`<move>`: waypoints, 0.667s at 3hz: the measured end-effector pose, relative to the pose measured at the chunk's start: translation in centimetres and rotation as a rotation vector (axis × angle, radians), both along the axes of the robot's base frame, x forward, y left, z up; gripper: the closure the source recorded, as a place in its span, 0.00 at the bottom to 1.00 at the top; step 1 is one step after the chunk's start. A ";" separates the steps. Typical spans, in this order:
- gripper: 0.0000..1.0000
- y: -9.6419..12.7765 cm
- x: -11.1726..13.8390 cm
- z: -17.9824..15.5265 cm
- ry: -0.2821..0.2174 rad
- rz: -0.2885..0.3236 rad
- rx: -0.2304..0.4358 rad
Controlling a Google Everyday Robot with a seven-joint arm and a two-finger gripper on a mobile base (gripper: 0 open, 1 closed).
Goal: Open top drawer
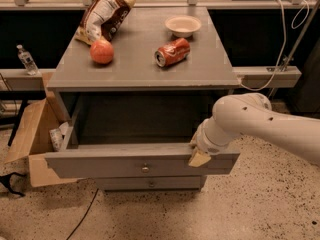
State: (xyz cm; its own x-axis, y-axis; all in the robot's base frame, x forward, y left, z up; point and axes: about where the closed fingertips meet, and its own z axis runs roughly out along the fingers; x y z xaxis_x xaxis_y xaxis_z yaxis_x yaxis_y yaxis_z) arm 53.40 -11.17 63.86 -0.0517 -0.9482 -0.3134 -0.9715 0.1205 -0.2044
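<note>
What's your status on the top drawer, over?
Gripper on the top drawer front's upper edge, right of the knob. Drawer pulled well out. Nothing visible blocking its front; cardboard box sits beside the cabinet.
</note>
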 end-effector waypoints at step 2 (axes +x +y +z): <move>0.13 0.0 0.0 0.0 0.000 0.000 0.000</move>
State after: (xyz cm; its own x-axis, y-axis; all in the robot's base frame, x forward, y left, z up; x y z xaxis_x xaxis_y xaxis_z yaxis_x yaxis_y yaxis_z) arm 53.40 -11.17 63.85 -0.0516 -0.9482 -0.3133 -0.9715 0.1204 -0.2043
